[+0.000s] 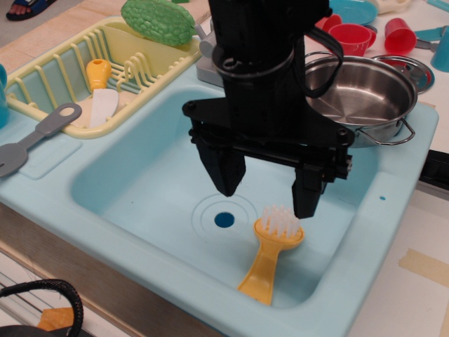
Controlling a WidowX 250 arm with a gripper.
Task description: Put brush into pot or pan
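Observation:
The yellow-orange brush (272,253) lies in the light-blue sink basin (140,189) near its front right wall, white bristles facing up, handle pointing toward the front. My black gripper (268,195) hangs open just above the brush head, its right finger (307,193) beside the bristles and its left finger (223,168) over the drain. It holds nothing. The shiny steel pot (361,95) with wire loop handles sits on the sink's back right corner, empty, partly hidden by my arm.
A yellow dish rack (63,77) at the back left holds an orange-handled white knife (102,95) and a green scrubber (158,21). A grey spatula (35,137) lies on the left rim. Red cups (354,35) stand behind the pot. The drain hole (224,220) is mid-basin.

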